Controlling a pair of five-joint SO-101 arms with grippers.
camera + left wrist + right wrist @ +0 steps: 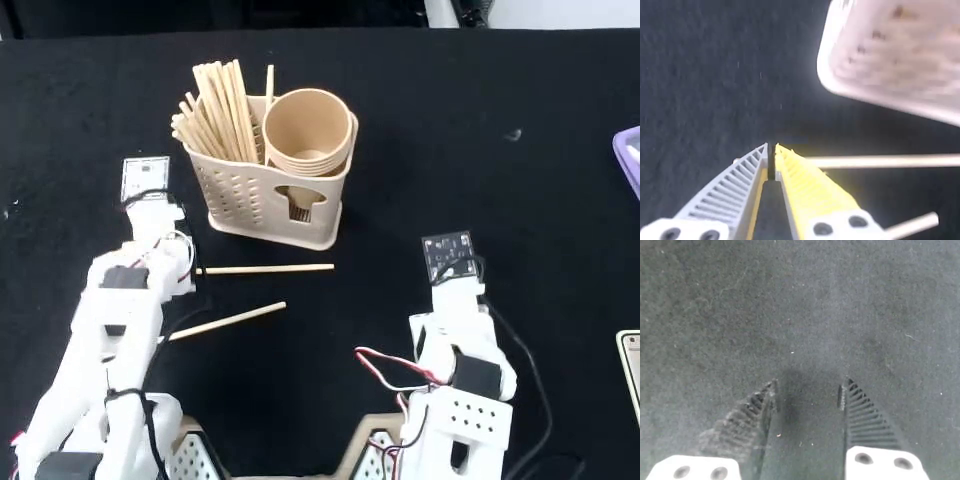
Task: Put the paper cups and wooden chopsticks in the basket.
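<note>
Two loose wooden chopsticks lie on the black bench, near of the basket (250, 190). The far chopstick (265, 268) lies with its long axis left to right, just near of the basket's base. The near chopstick (225, 321) is tilted, its right end farther than its left. The basket already holds a bundle of chopsticks (215, 105) in its left compartment and stacked paper cups (308, 125) in its right one.

The left gripper (188, 268) sits at the left end of the far chopstick. In the left wrist view its jaws are drawn together (771, 150) with nothing seen between them. The far chopstick (880, 161) runs crosswise behind their tips, a short stub showing past the grey jaw. The near chopstick (912, 225) and the basket wall (880, 95) also appear there.

The right gripper (807, 390) hangs with jaws parted over bare bench (480, 120), well to the right of both sticks.

The left arm is much the nearer. The stick's axis appears to lie along the jaws' closing line, so a grasp would probably call for reopening and turning across the stick.
</note>
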